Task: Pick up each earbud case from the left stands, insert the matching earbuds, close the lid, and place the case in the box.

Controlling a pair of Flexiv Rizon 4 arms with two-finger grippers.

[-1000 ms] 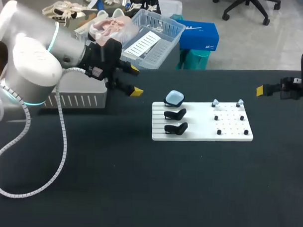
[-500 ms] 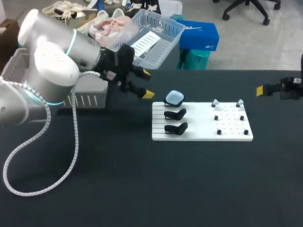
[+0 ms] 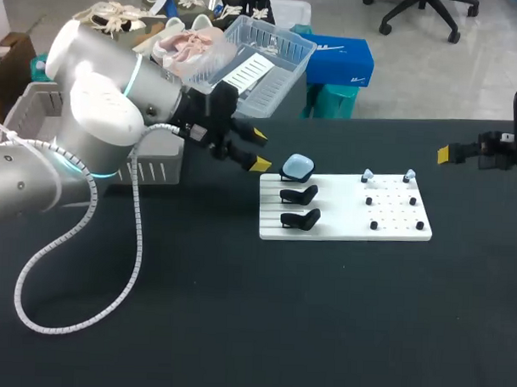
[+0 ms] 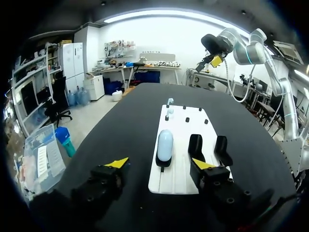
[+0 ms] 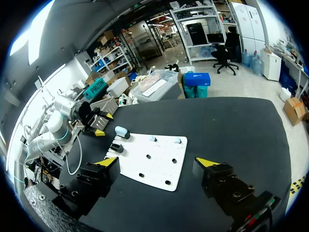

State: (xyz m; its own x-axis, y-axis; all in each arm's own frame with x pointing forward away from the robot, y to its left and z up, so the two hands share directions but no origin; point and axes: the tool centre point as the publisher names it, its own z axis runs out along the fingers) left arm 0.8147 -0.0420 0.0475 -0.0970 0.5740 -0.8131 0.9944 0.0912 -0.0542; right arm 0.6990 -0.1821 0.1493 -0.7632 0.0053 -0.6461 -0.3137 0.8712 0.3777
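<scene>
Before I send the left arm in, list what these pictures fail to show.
- Pale blue rounded earbud case: lid seam too small in every view.
- Two tiny pale earbuds on the white pegged board: shape too small, all views.
- Grey slatted box: inside hidden by the left arm, head view.

Our head cam sits above & behind us, looking down on most of the table (image 3: 237, 329) from afar. Left wrist cam hangs low & close to the white board (image 4: 179, 166), facing lengthwise along it. Right wrist cam views it from farther off, opp. end. All 3 share that board.
</scene>
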